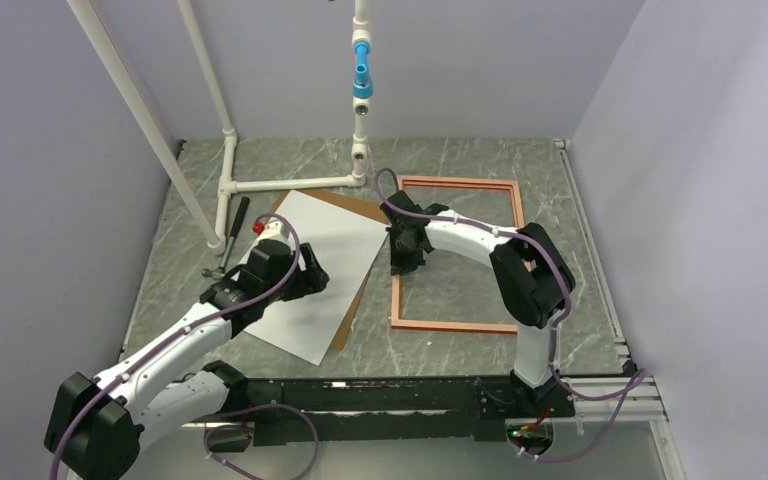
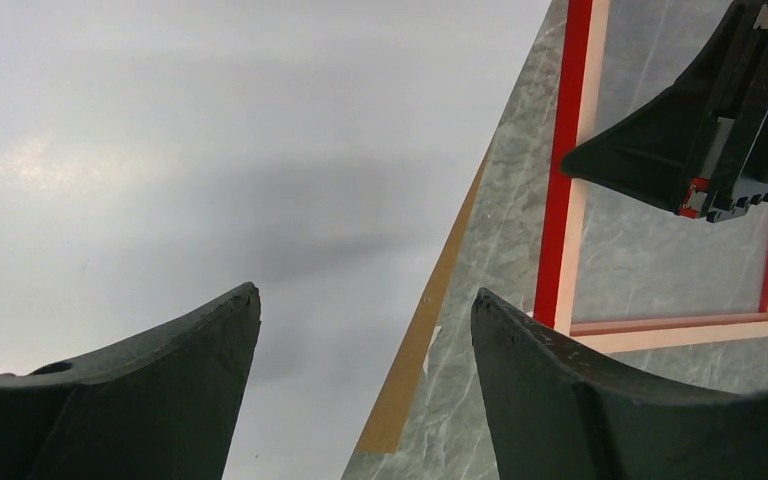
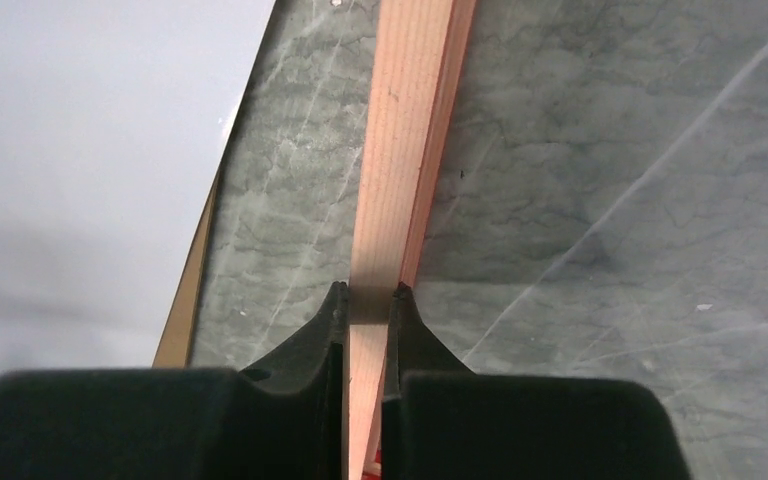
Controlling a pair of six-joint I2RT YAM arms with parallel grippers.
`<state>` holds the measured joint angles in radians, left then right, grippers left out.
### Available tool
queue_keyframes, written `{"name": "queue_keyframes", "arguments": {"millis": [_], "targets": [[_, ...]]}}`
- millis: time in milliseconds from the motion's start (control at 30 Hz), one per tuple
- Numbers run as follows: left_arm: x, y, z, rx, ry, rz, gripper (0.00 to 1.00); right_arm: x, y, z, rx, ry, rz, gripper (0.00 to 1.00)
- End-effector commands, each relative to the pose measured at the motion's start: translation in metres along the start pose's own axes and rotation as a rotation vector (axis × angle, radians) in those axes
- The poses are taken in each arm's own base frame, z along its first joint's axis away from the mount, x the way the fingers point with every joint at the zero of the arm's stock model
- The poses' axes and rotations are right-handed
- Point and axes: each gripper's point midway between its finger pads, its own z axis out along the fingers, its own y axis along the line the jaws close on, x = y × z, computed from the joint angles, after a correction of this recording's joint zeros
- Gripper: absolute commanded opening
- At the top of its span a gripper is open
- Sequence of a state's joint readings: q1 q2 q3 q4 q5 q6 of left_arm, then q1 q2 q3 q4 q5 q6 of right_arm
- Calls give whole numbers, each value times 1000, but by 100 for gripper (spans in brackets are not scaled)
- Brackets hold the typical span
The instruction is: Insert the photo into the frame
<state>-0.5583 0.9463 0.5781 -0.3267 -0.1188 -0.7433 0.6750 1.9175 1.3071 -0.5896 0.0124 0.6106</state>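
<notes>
Your table [image 1: 460, 165]: grey-green marbled top, pale walls on three sides. Right of centre you have the frame [image 1: 457, 325], pale wood face up, bare table showing through its opening. Left of it and apart lies a brown board [image 1: 345, 201], skewed. The photo [image 1: 320, 265] sits on it white side up and covers most of it. Far left: white pipe stand [image 1: 280, 185], with a dark-handled tool [image 1: 237, 222] just beside its foot.
</notes>
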Motion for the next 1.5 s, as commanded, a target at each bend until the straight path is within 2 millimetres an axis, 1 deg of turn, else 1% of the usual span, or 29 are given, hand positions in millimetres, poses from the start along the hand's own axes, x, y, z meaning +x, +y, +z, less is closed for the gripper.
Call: {"name": "queue_keyframes", "arguments": {"millis": [0,67,233,400,533,567,600,667,733,833,1000,1133,1200,1300,1400,1467], "targets": [[-9,0,-2,-5,-32,16,81,-7,-1,-12,26,-43,-18,2],[-9,1,-2,-12,-30,20,81,-3,-5,-16,38,-40,-16,0],[-6,3,0,-26,-17,26,81,5,-12,-27,41,-54,12,0],[-5,6,0,-36,-13,32,81,14,-18,-30,44,-54,41,0],[-4,8,1,-46,-7,39,81,14,-21,-33,54,-66,48,1],[-3,9,2,-52,-3,41,81,12,-20,-35,47,-78,48,12],[-2,11,2,-59,0,43,82,10,-20,-39,39,-96,48,24],[0,13,3,-67,9,50,82,4,-17,-49,18,-138,46,45],[1,14,4,-74,15,56,83,-2,-14,-59,-1,-168,42,58],[2,16,5,-87,23,65,82,-10,-6,-71,-36,-193,37,69],[6,28,5,-156,52,77,82,-17,18,-76,-147,-193,31,80],[14,41,5,-220,92,89,82,-19,39,-75,-236,-170,37,87],[18,46,6,-244,108,92,81,-18,50,-71,-284,-146,47,89],[24,49,9,-255,132,90,81,-24,63,-61,-336,-135,72,91],[30,49,13,-245,148,85,81,-31,72,-51,-377,-125,98,92],[34,49,15,-239,158,86,81,-37,74,-44,-388,-120,124,92]]}}
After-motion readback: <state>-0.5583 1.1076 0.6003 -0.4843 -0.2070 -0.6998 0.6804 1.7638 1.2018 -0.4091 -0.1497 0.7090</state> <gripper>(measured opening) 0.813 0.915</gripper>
